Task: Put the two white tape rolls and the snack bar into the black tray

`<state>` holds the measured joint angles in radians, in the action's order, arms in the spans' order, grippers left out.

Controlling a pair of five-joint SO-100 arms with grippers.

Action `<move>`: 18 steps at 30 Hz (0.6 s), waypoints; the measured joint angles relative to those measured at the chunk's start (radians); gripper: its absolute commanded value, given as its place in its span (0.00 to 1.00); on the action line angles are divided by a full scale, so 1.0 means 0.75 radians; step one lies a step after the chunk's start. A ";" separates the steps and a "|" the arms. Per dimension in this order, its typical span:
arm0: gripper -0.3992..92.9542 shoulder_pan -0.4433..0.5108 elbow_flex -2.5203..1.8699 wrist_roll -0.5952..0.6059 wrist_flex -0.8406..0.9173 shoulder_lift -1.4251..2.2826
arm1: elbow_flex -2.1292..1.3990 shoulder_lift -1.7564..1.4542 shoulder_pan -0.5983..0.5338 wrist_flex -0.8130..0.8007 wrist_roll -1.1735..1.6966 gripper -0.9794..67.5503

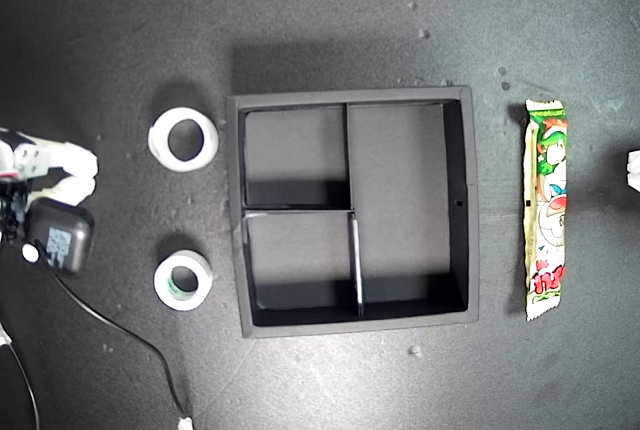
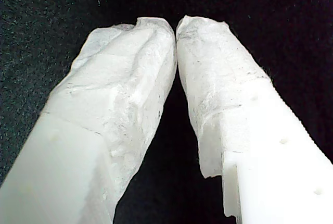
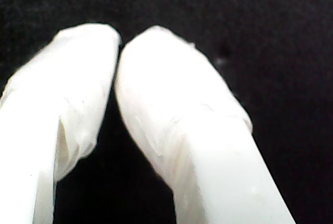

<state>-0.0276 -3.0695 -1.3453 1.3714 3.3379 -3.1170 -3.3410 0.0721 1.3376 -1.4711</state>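
Dark speckled table (image 1: 330, 10) carries the black tray (image 1: 470, 210), empty; both white tape rolls (image 1: 183, 139) (image 1: 182, 281) lie off one side of it, the snack bar (image 1: 545, 208) off the opposite side. My first end effector (image 2: 176, 26) and my second end effector (image 3: 117, 41) have tips pressed together, holding nothing.

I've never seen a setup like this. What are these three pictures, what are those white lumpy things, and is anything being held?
The exterior view looks straight down on a dark table. In the middle sits a black tray with three compartments, all bare. On that view's left lie two white tape rolls, one all white and one with a greenish core. On its right lies a long snack bar in a green, white and red wrapper.

The other two pictures come from cameras riding on the robot's two arms. The white lumps are padded jaws: my first gripper and my second gripper. Both are closed with tips touching, holding nothing, over bare table. Part of an arm shows at the exterior view's left edge.
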 measured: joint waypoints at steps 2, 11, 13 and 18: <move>0.01 0.000 0.000 0.000 0.000 0.000 | 0.000 0.000 0.000 0.000 0.000 0.01; 0.01 0.000 0.000 0.000 0.000 0.000 | 0.000 0.000 0.000 0.000 0.000 0.01; 0.01 0.006 0.000 0.000 0.000 0.000 | 0.000 0.000 0.000 0.000 0.000 0.01; 0.01 0.010 0.000 0.000 0.000 0.000 | 0.000 0.000 0.000 0.000 0.000 0.01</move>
<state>-0.0199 -3.0695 -1.3453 1.3714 3.3379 -3.1170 -3.3410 0.0721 1.3376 -1.4711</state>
